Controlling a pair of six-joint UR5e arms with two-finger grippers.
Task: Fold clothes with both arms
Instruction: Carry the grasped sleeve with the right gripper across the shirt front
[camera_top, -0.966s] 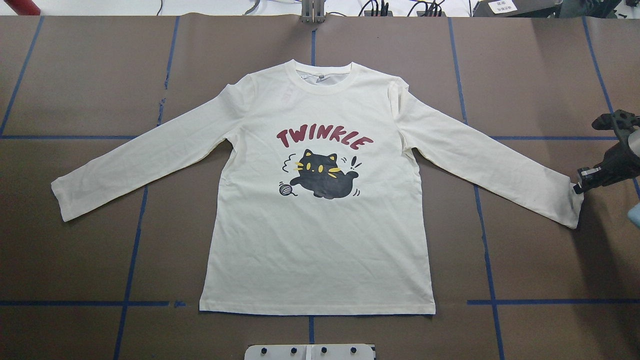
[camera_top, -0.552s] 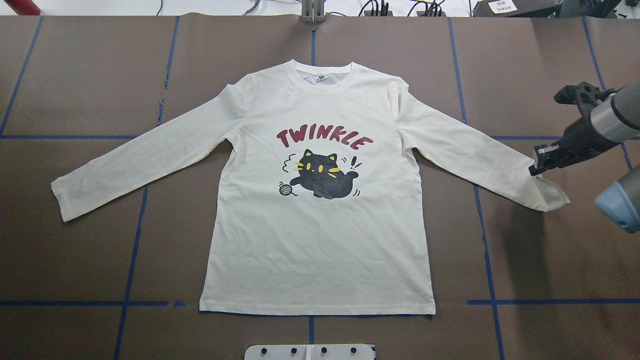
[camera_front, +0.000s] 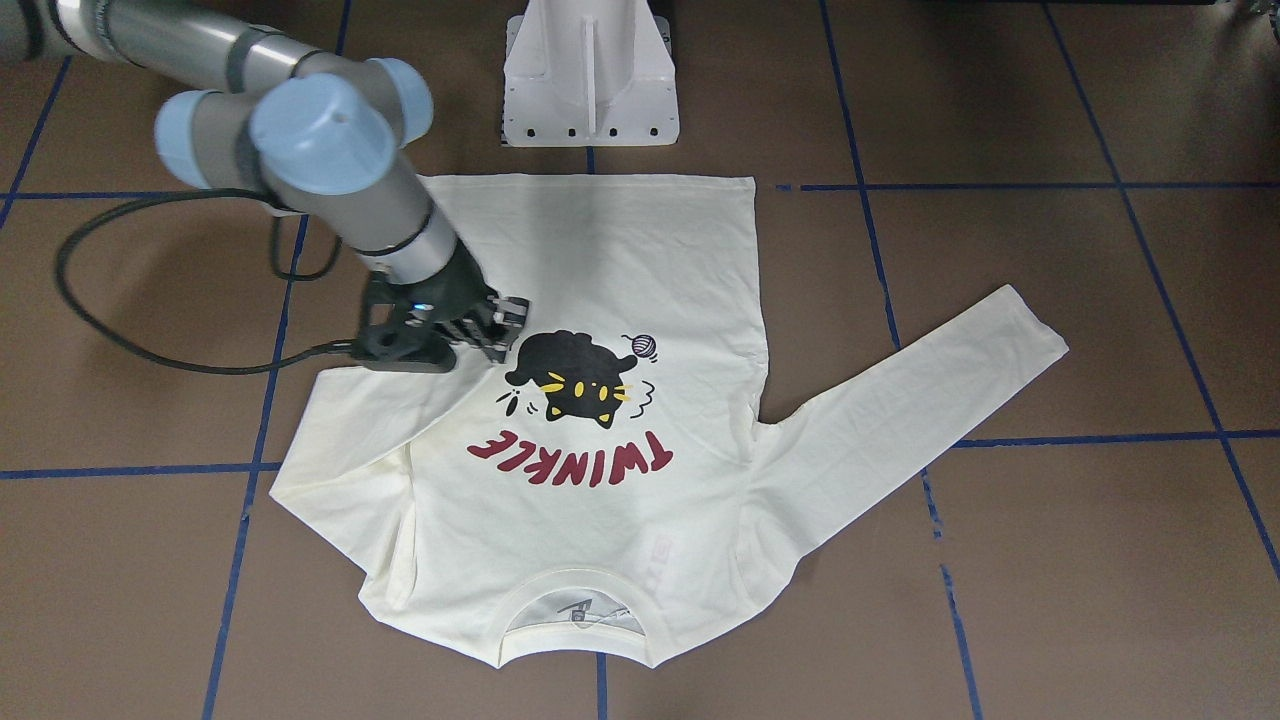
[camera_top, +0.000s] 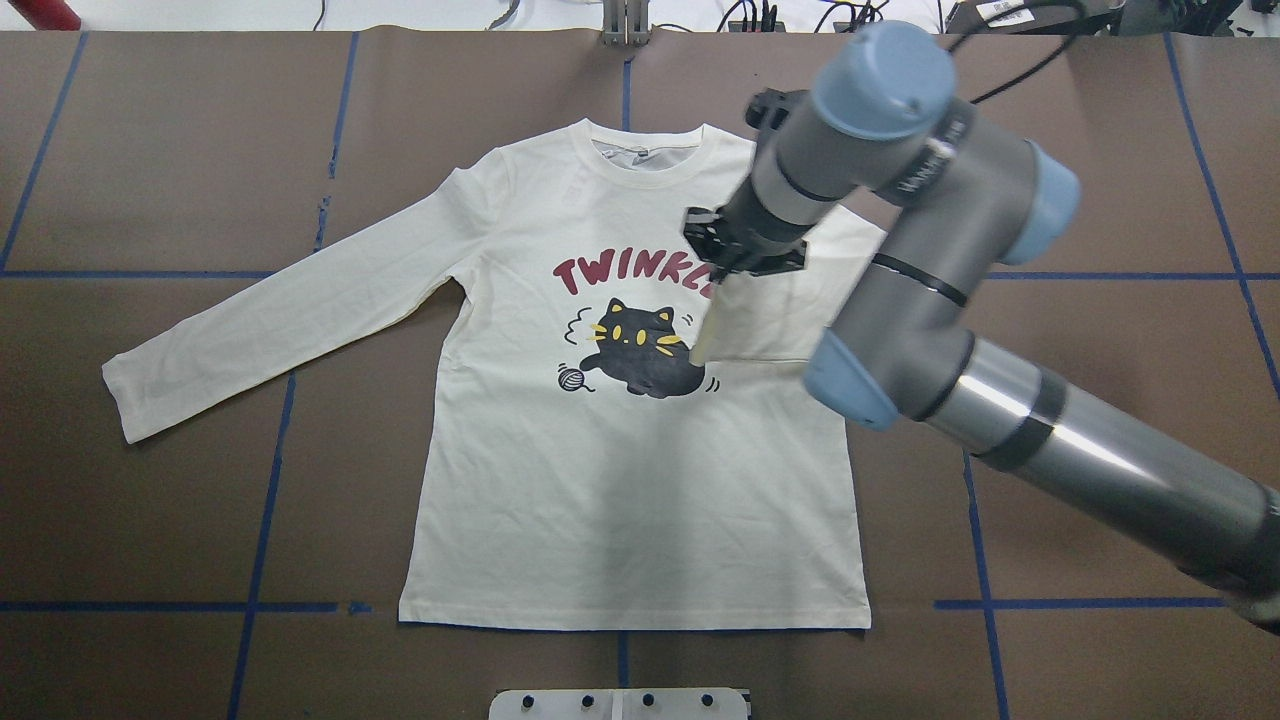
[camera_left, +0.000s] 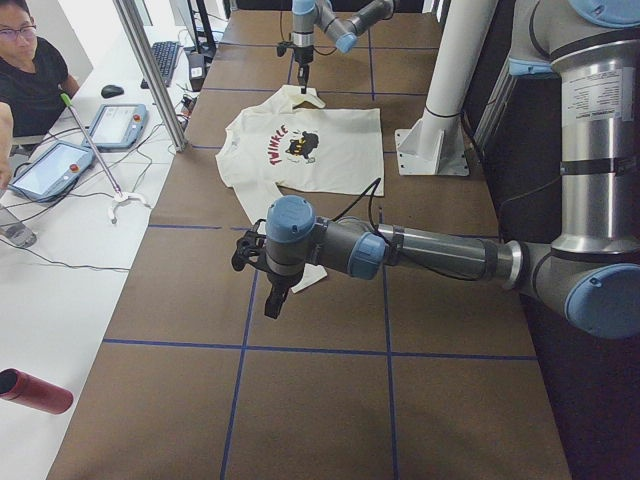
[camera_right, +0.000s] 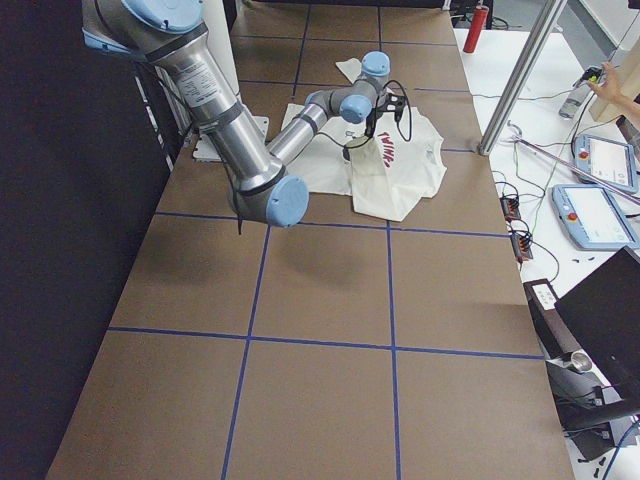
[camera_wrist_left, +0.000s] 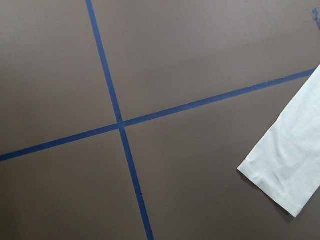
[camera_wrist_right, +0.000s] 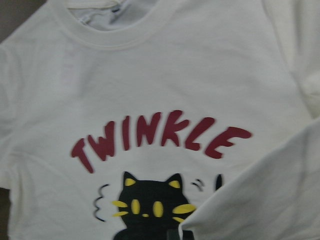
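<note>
Brown table (camera_top: 150, 520), blue tape grid (camera_top: 150, 606). White side bench (camera_left: 60, 300): seated person (camera_left: 30, 85), two tablets (camera_left: 52, 168), keyboard (camera_left: 162, 60), red bottle (camera_left: 35, 390).

The work surface (camera_top: 150, 520) is brown sheeting, divided into rectangles by blue tape lines (camera_top: 150, 606). A white side bench (camera_left: 60, 300) adjoins it, carrying two tablets (camera_left: 50, 168), cables and a red cylinder (camera_left: 35, 392). An aluminium post (camera_left: 150, 70) stands at the joint.

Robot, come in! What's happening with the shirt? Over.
Right gripper shut on right sleeve, over T-shirt's cat. Left gripper near left cuff, open and empty. No obstruction seen.
</note>
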